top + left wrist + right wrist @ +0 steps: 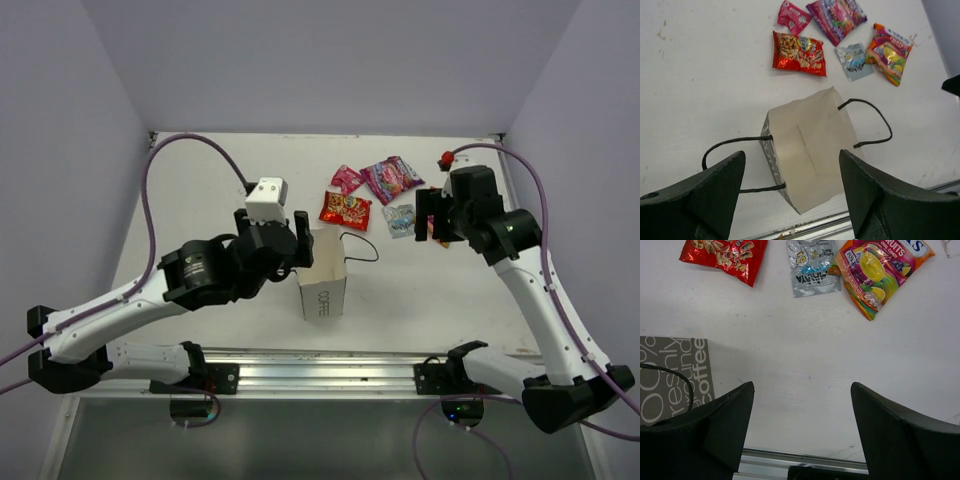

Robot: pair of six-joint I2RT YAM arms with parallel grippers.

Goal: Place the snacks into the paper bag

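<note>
The right gripper (801,405) hangs empty with its jaws spread wide. The silver-blue packet (812,265) and the orange fruit-candy packet (875,270) lie just ahead of its fingertips, and the red packet (725,255) lies ahead and off to one side. It would do best to reach forward, come down flat over one packet and pinch its crinkled edge. The left gripper (791,172), equally spread, straddles the paper bag (810,145) directly beneath it, where the loop handles (861,100) could snag. Bare table (805,355) lies under the right fingers, with the rail (790,457) behind them.
</note>
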